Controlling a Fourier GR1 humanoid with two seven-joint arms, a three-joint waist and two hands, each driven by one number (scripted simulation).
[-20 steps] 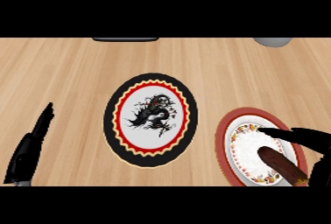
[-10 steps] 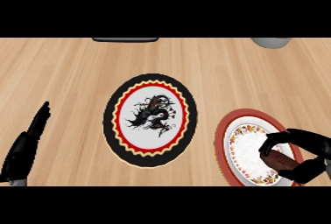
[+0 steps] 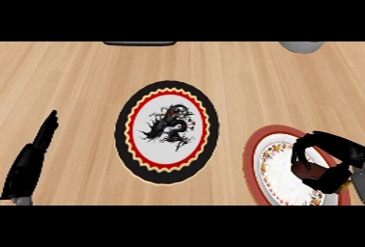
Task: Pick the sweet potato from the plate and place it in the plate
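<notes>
A reddish-brown sweet potato (image 3: 305, 169) lies on the red-rimmed white plate (image 3: 274, 179) at the lower right. My right hand (image 3: 329, 157) is curled round it, fingers and thumb closing from both sides and hiding most of it. A second plate (image 3: 167, 131), black-rimmed with a red zigzag ring and a dark dragon figure, sits at the counter's middle with nothing on it. My left hand (image 3: 28, 159) rests at the lower left, fingers straight, away from both plates.
A dark flat object (image 3: 140, 43) shows at the counter's far edge, left of centre. Part of a grey round vessel (image 3: 301, 46) shows at the far right edge. Bare wood lies between the two plates.
My right hand has come down onto the sweet potato and curled its fingers round it. The left hand has barely moved.
</notes>
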